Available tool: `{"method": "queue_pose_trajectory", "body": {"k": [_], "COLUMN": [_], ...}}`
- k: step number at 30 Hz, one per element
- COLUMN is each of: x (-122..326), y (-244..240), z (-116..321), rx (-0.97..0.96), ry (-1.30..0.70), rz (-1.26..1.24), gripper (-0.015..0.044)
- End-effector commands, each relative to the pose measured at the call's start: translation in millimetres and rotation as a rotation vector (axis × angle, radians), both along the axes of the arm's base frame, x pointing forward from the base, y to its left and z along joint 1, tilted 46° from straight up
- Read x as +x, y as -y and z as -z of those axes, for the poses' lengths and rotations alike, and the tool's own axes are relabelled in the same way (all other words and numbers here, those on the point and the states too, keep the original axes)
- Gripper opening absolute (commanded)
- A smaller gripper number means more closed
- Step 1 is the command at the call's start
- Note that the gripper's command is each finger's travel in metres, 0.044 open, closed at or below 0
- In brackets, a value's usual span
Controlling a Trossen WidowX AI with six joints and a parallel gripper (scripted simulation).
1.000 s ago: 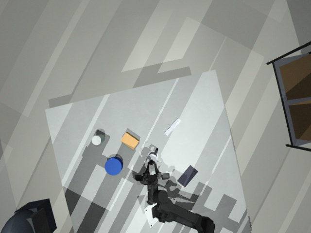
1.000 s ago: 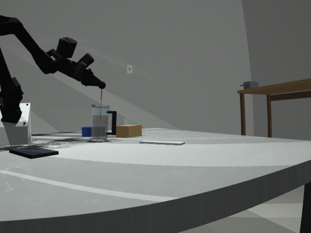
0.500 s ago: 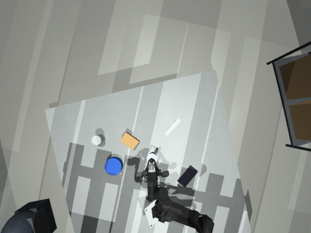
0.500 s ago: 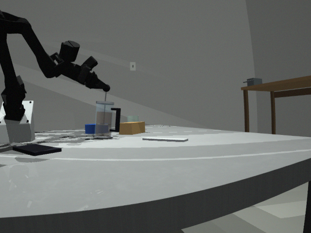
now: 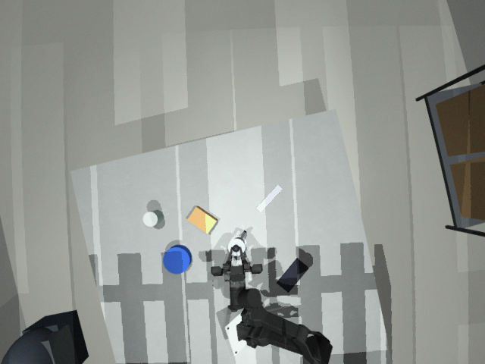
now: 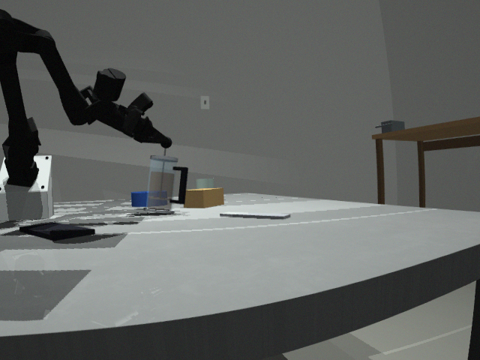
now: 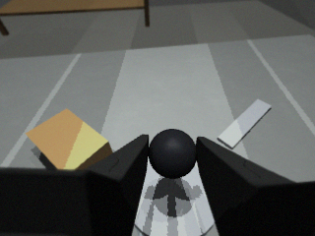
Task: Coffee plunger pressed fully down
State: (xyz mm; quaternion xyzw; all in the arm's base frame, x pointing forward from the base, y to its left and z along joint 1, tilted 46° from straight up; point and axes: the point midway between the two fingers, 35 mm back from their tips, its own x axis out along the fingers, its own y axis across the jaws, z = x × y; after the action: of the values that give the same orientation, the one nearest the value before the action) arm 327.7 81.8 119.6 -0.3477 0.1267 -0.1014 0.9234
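Grey surface with light and shadow stripes all over it, sitting in a plain grey room; off to the side there's one brown wooden table with a small grey box on it, and one wall plate on the far wall. From my seat the count on the surface is: one press, one blue cylinder, one orange block, one pale cup, one white strip and one dark flat slab. The arm's base sits on a white mount at the near edge. The press is tipped a little, its top away from the arm, just in front of the arm, between the blue cylinder and the slab, with the orange block close beside its black handle. My tool is partly closed around the black knob, one finger on each side of the ball, gripping it. In the side view the knob sits only a short bit of rod above the lid, so the plunger is mostly down but I can't tell if it's bottomed out. The glass leans slightly, not straight.
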Motion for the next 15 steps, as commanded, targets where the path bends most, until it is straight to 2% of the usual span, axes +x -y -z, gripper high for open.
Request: {"method": "queue_pose_trajectory", "body": {"k": [1, 15], "x": [1.4, 3.6], "y": [8.3, 6.3], "z": [8.3, 8.5], "rx": [-0.026, -0.026], "ry": [-0.028, -0.027], "rz": [0.027, 0.027], "gripper": [0.0116, 0.0116]}}
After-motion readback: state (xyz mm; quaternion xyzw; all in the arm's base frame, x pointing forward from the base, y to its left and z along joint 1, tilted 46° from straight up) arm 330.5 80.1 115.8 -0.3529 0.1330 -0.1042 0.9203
